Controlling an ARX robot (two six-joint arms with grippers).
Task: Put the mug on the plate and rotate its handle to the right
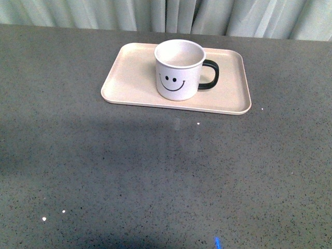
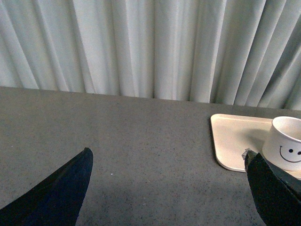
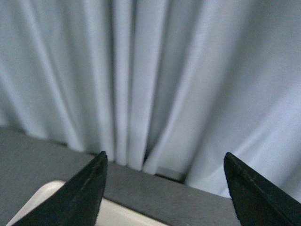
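The white mug (image 1: 179,69) with a black smiley face stands upright on the pale beige-pink plate (image 1: 129,78), near its middle. Its black handle (image 1: 210,75) points to the right. Neither arm shows in the front view. In the left wrist view the mug (image 2: 287,148) and the plate (image 2: 235,141) lie at the far side, and my left gripper (image 2: 168,157) is open and empty over bare table, apart from both. My right gripper (image 3: 164,160) is open and empty, with a corner of the plate (image 3: 113,212) below it.
The grey speckled table (image 1: 155,176) spreads in front of the plate. A pale curtain (image 1: 171,13) hangs along the table's far edge and fills most of the right wrist view (image 3: 155,70).
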